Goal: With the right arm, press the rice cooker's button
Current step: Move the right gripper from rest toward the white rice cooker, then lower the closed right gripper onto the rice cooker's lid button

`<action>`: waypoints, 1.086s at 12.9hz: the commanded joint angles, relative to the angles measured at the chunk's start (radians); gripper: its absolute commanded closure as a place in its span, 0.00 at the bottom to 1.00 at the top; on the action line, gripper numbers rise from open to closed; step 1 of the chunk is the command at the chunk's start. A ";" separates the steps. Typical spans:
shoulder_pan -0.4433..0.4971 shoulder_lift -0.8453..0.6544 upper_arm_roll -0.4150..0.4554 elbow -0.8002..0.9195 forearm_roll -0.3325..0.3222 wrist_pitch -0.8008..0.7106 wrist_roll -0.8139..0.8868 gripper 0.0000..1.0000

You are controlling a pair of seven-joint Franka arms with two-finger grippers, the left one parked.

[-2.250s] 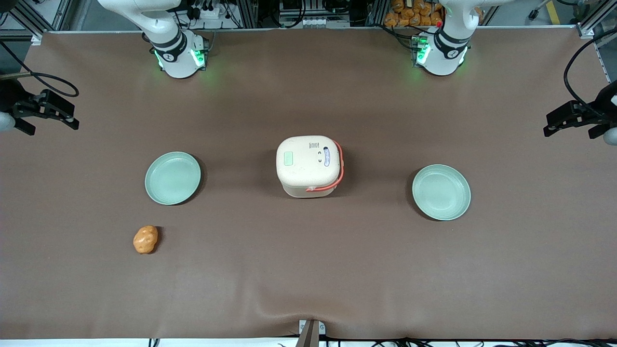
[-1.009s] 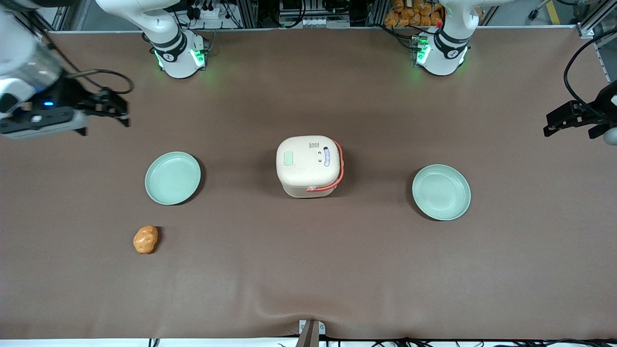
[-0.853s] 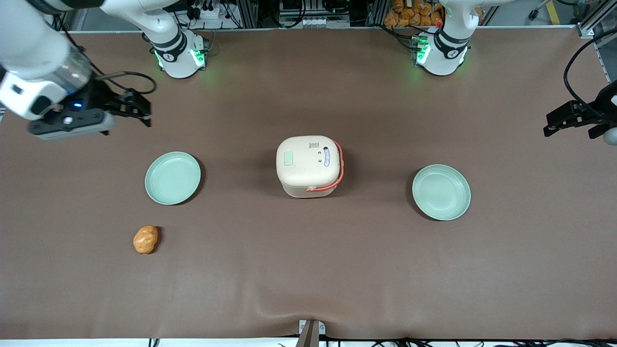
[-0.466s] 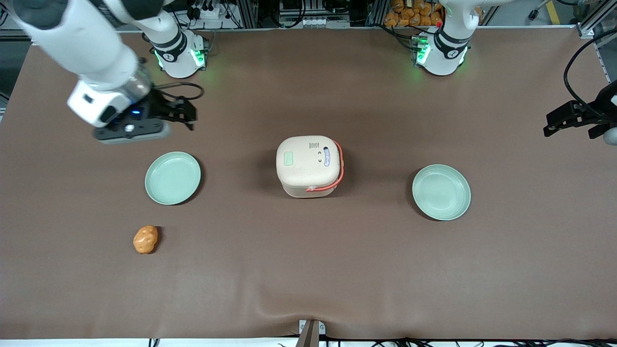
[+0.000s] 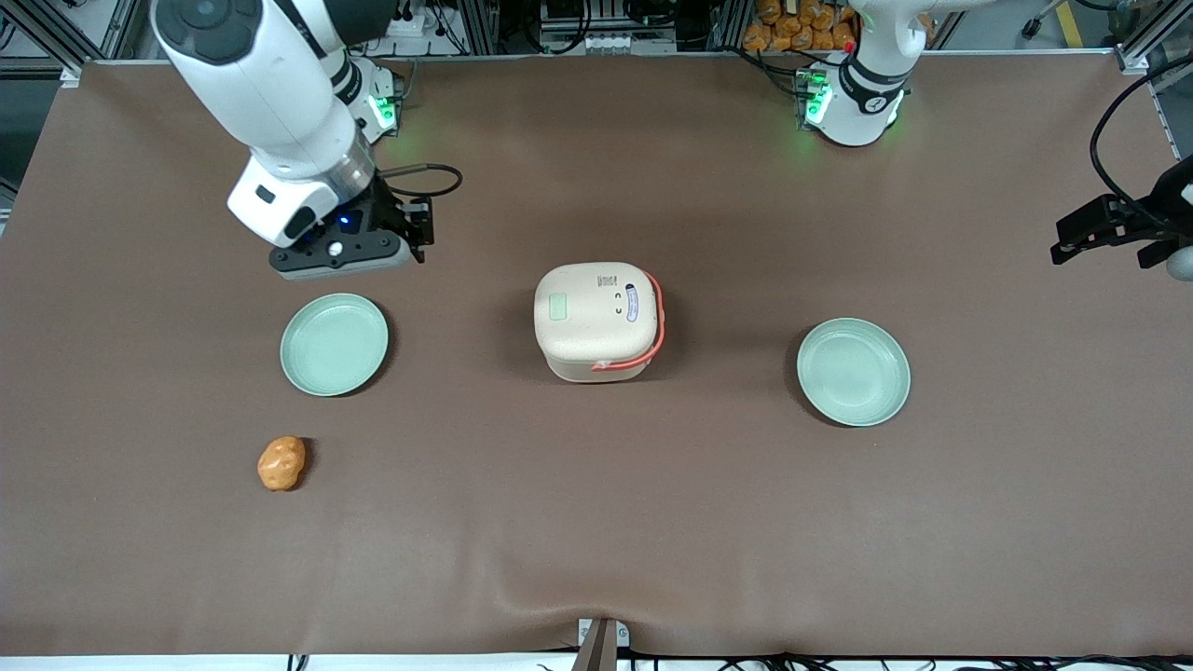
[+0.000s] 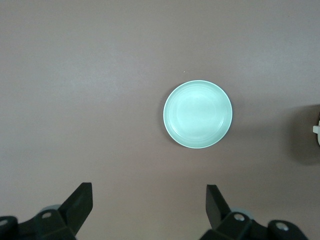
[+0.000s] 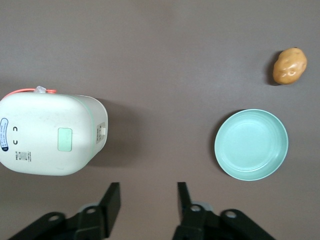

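The cream-white rice cooker (image 5: pixel 596 321) stands mid-table with its lid shut and its coral-orange handle (image 5: pixel 658 326) folded down. The pale mint-green button (image 5: pixel 558 307) sits on the lid at the edge toward the working arm. The right arm's black gripper (image 5: pixel 418 226) hangs open and empty above the bare table, off to the cooker's side toward the working arm's end and a little farther from the front camera. In the right wrist view the gripper (image 7: pixel 148 185) is open over bare cloth, with the cooker (image 7: pixel 30 135) and its button (image 7: pixel 65 139) in sight and apart from the fingers.
A mint-green plate (image 5: pixel 334 344) lies just nearer the front camera than the gripper; it also shows in the right wrist view (image 7: pixel 251 144). An orange potato-like lump (image 5: pixel 281 463) lies nearer still. A second plate (image 5: pixel 853 371) lies toward the parked arm's end.
The right arm has swung in from the table's end toward the cooker, passing over the table beside the plate. The cooker, plates and lump have not moved.
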 commanded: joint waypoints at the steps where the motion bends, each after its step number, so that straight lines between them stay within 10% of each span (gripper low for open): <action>1: 0.052 0.036 -0.009 0.026 0.001 0.014 0.101 0.82; 14: 0.166 0.183 -0.010 0.021 -0.014 0.166 0.266 0.90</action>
